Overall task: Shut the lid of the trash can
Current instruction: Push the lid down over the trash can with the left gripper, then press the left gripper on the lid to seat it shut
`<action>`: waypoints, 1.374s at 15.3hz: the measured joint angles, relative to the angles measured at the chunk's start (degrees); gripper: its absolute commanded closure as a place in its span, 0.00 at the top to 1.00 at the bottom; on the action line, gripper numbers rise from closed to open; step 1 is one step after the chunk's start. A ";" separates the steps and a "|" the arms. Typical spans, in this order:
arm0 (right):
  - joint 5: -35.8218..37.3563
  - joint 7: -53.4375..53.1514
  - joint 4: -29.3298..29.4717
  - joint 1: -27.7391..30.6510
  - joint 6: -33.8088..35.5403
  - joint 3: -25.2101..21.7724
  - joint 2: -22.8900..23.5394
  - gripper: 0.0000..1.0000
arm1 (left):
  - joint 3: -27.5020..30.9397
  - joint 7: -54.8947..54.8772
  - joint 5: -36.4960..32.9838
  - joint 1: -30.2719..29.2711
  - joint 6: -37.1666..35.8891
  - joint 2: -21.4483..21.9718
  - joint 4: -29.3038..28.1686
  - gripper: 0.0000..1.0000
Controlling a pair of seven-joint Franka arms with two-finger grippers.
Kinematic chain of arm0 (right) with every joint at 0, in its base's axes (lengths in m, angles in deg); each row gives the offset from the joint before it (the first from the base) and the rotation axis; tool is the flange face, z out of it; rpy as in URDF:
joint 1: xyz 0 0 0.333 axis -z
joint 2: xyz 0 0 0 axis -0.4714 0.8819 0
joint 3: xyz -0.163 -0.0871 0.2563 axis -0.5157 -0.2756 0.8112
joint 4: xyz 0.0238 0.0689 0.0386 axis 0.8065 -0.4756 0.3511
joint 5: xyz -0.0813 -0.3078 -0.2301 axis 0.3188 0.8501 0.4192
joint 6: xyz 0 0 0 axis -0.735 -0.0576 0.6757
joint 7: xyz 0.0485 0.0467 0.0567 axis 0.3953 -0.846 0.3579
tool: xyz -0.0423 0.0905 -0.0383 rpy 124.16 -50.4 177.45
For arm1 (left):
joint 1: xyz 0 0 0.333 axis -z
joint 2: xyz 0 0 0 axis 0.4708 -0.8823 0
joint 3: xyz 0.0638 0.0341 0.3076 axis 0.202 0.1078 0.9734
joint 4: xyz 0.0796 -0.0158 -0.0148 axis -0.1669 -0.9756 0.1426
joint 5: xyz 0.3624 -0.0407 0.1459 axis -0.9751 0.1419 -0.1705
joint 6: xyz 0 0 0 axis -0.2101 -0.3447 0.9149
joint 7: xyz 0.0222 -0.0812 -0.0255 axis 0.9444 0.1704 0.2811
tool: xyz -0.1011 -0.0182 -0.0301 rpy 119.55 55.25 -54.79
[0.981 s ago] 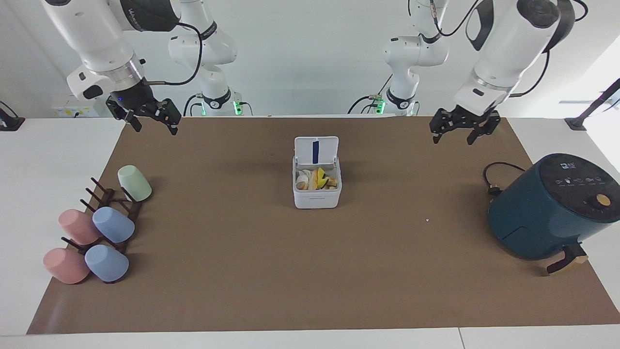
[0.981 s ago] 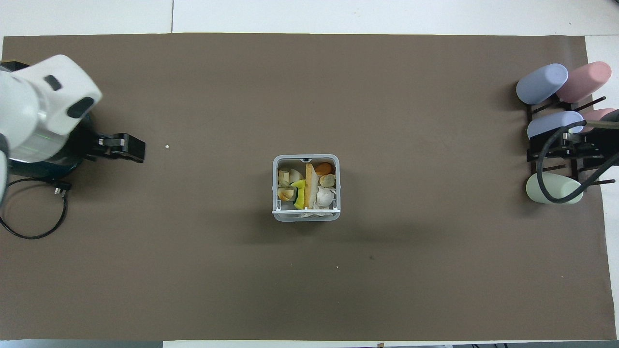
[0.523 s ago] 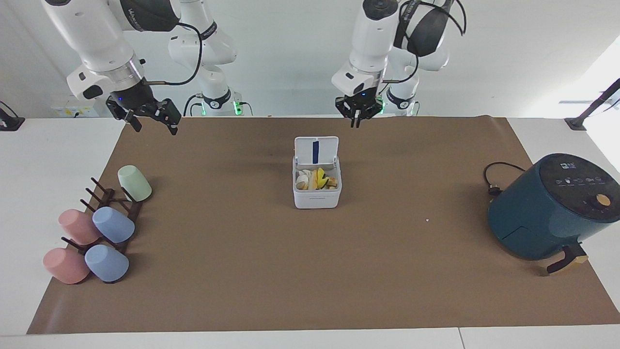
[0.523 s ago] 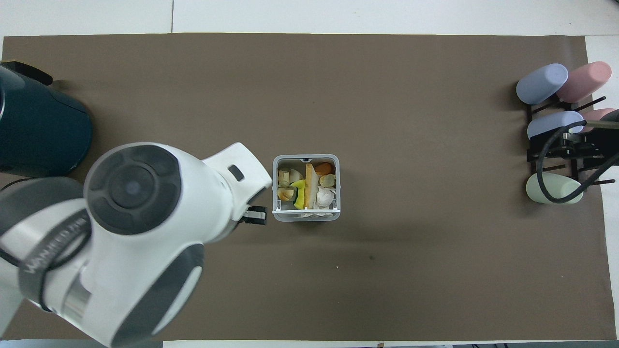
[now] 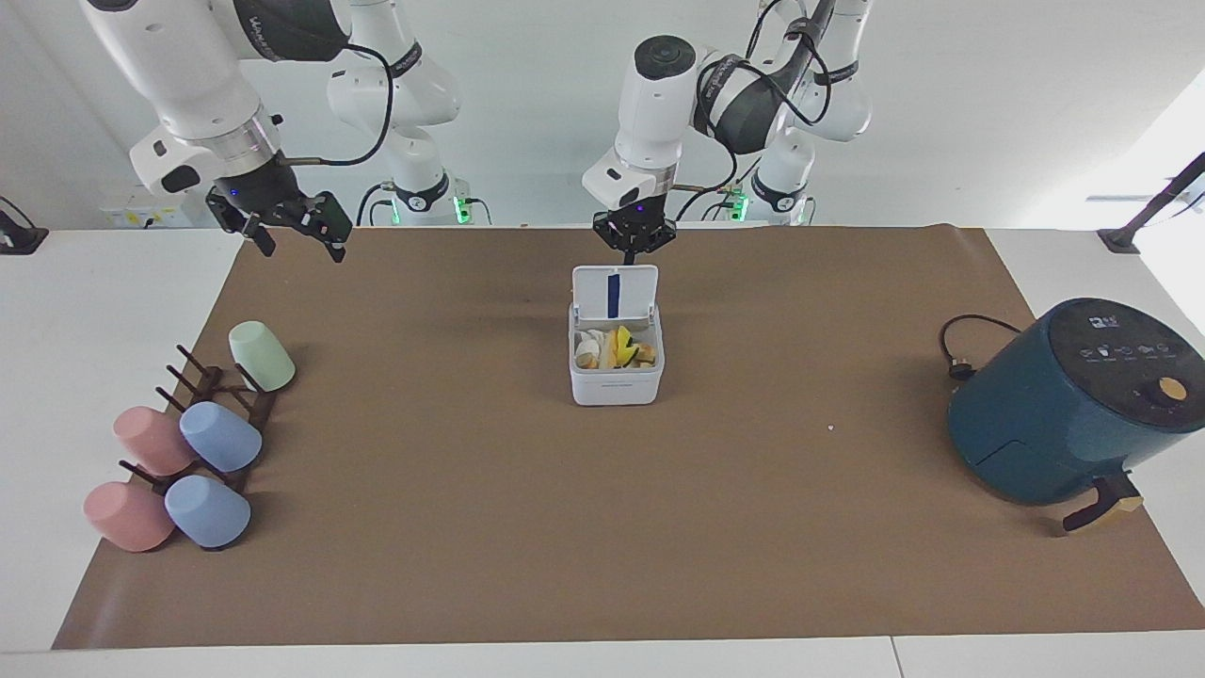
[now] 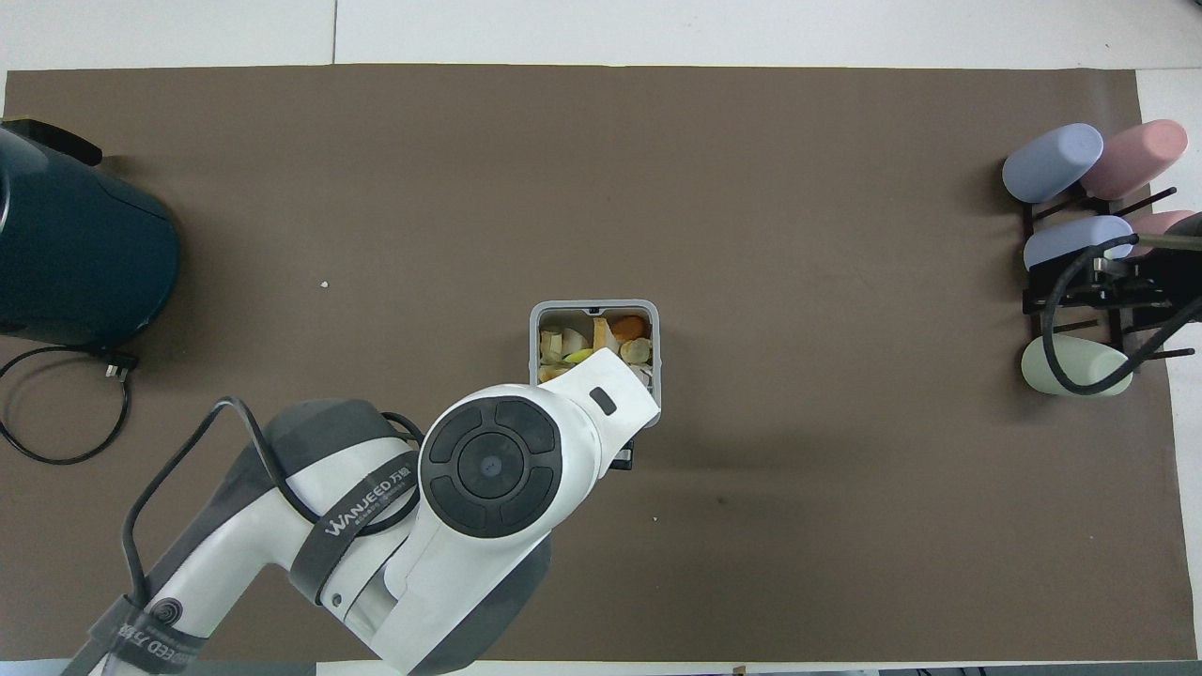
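Brown mat (image 5: 490, 527), white trash can (image 5: 617, 377) full, lid (image 5: 615, 291) upright, left pincer (image 5: 634, 247) above it, seemingly narrow.

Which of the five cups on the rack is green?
The pale green cup, the one nearest the robots on the rack; the other four are pink or blue.

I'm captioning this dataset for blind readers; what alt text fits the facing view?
A small white trash can full of food scraps sits mid-table, its lid standing open. The left tool hangs just above the lid; the right tool waits over the table's edge near a cup rack. A teal air fryer stands at the left arm's end.
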 measured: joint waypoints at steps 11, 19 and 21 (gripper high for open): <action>0.00 0.00 0.00 0.00 0.00 0.00 0.00 1.00 | 1.56 2.17 1.41 -3.38 12.06 -4.18 1.40 0.00; 0.00 0.00 0.00 0.00 0.00 0.00 0.00 1.00 | 1.67 2.67 4.05 -6.84 20.40 -11.34 3.40 0.00; 0.00 0.00 0.00 0.00 0.00 0.00 0.00 1.00 | 1.62 2.72 4.09 -6.85 21.37 -12.18 3.60 0.00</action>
